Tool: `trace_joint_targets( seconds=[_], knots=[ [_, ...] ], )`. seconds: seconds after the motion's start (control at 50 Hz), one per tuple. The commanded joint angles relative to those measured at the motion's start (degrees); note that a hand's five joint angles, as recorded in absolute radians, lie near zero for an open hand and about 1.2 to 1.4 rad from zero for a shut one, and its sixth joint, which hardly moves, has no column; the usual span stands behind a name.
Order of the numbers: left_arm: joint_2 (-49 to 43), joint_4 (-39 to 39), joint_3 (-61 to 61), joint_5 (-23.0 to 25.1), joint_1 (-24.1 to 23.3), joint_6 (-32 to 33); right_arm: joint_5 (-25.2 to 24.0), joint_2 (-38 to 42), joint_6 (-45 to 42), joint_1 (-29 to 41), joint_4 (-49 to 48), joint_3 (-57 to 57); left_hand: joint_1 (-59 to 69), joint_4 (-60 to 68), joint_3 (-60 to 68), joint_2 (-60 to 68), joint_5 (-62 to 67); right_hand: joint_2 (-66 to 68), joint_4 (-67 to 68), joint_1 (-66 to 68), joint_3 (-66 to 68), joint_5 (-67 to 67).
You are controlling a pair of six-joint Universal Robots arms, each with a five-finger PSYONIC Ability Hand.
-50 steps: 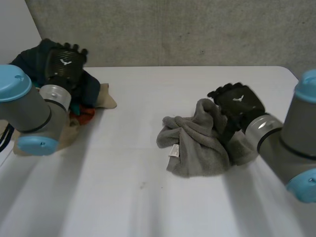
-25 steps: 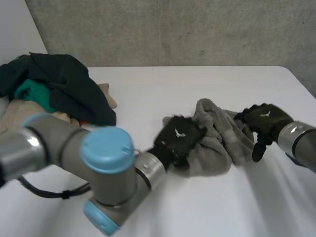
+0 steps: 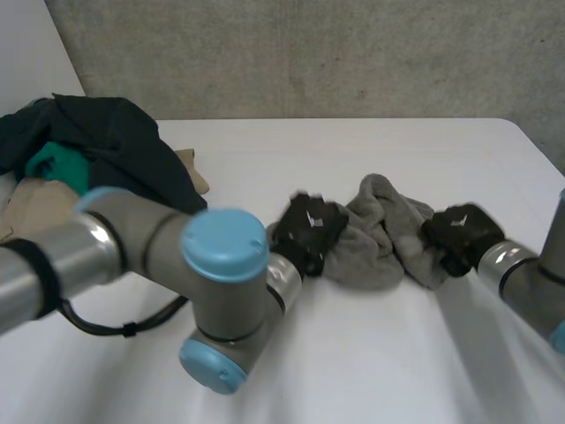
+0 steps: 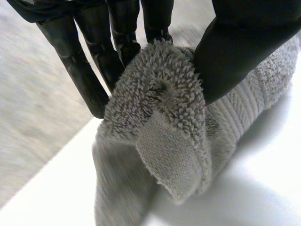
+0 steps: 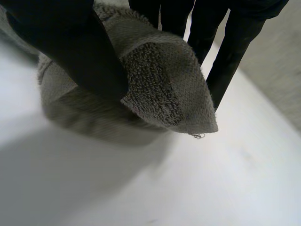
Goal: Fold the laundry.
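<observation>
A crumpled grey towel [image 3: 381, 231] lies in the middle of the white table [image 3: 353, 353]. My left hand [image 3: 307, 231] sits at the towel's left end. In the left wrist view its thumb [image 4: 235, 52] and fingers [image 4: 84, 61] pinch a fold of the towel [image 4: 164, 117]. My right hand [image 3: 456, 235] sits at the towel's right end. In the right wrist view its thumb [image 5: 70, 47] and fingers [image 5: 225, 52] pinch a corner of the towel [image 5: 160, 89].
A heap of laundry [image 3: 97, 159] with dark, teal and tan pieces lies at the table's back left. My left arm [image 3: 177, 283] stretches across the front left of the table. A grey wall [image 3: 309, 53] stands behind the table.
My left arm swung from the laundry heap over to the towel's left end and pinched it. My right hand moved to the towel's right end and closed on it. The towel still lies crumpled.
</observation>
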Motion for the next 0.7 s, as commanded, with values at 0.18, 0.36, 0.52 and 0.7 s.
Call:
trace_joint_targets(
  seconds=[0.18, 0.36, 0.52, 0.7],
  knots=[
    [30.59, -3.73, -8.09, -1.66, 8.06, -2.85, -0.21, -19.0, 1.6, -2.5, 19.97, -17.08, 15.45, 11.97, 12.17, 12.09, 14.08, 12.63, 11.71, 15.87, 12.42, 12.96],
    [31.04, -6.99, -12.48, -1.4, 11.92, -5.05, 0.14, -10.4, 7.57, -2.68, 23.51, -25.01, 15.45, 11.97, 12.17, 12.09, 14.08, 12.63, 11.71, 15.87, 12.42, 12.96],
    [14.72, -2.61, -8.29, -1.48, 15.18, -4.44, 3.38, 7.0, 11.71, -1.53, 18.08, -30.37, 15.45, 11.97, 12.17, 12.09, 14.08, 12.63, 11.71, 15.87, 12.42, 12.96],
    [-2.53, 2.85, 8.16, -1.4, 20.45, -4.17, 16.3, 15.18, 12.24, -0.04, -7.93, -31.7, 15.45, 11.97, 12.17, 12.09, 14.08, 12.63, 11.71, 15.87, 12.42, 12.96]
  ],
)
